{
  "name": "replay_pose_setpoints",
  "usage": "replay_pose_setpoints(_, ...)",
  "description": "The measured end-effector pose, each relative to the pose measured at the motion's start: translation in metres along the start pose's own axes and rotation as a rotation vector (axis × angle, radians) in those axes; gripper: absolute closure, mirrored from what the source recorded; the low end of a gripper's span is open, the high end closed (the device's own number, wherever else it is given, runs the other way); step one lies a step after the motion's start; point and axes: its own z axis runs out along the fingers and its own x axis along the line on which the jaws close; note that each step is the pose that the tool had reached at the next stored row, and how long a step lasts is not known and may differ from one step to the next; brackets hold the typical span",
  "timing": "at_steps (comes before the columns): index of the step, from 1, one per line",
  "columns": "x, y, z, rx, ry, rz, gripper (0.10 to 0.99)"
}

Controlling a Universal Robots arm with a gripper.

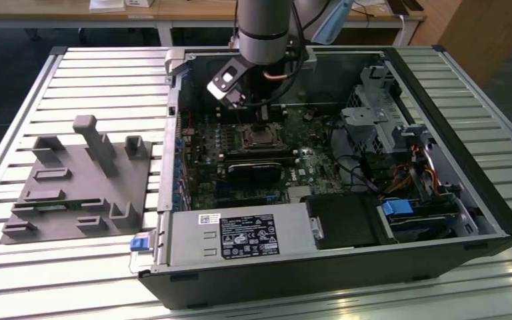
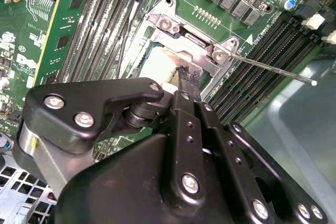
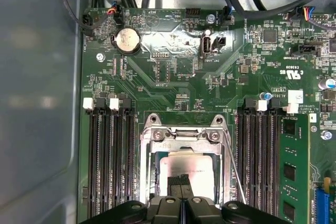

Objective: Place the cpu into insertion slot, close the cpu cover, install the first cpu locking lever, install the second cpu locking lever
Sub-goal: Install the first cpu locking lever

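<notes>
In the exterior view, the arm reaches down into an open computer case [image 1: 327,277] lying on a slatted table [image 1: 61,273]. The gripper [image 1: 258,115] hangs right over the socket [image 1: 261,137] in the middle of the green board. A grey plastic fixture [image 1: 69,180] sits on the table well apart from the socket, toward the exterior view's left.

In the second wrist view, the gripper [image 2: 185,77] has its black jaws pressed together with nothing visible between them, and the tips touch the chip [image 2: 156,66]. The chip lies flat in the socket. A silvery cover frame [image 2: 197,55] borders the chip's far edge. A thin lever [image 2: 273,70] sticks out free from the socket's corner, over the memory slots [image 2: 268,40].

In the first wrist view, the gripper [image 3: 181,181] rests with its closed jaws against the chip [image 3: 197,174], which is seated inside the socket [image 3: 149,174]. The cover frame [image 3: 184,142] runs along one side of the chip, and whether it is latched down I cannot tell. The lever [image 3: 234,174] slants beside the socket, and memory slots [image 3: 107,161] flank the socket on both sides.
</notes>
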Motion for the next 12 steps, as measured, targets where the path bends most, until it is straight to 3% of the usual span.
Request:
replay_pose_setpoints(9, 0.0000, 0.0004, -0.0103, 0.000, 0.0000, 0.000, 0.980)
replay_pose_setpoints(12, 0.0001, 0.0007, -0.0190, 0.000, 0.0000, 0.000, 0.980)
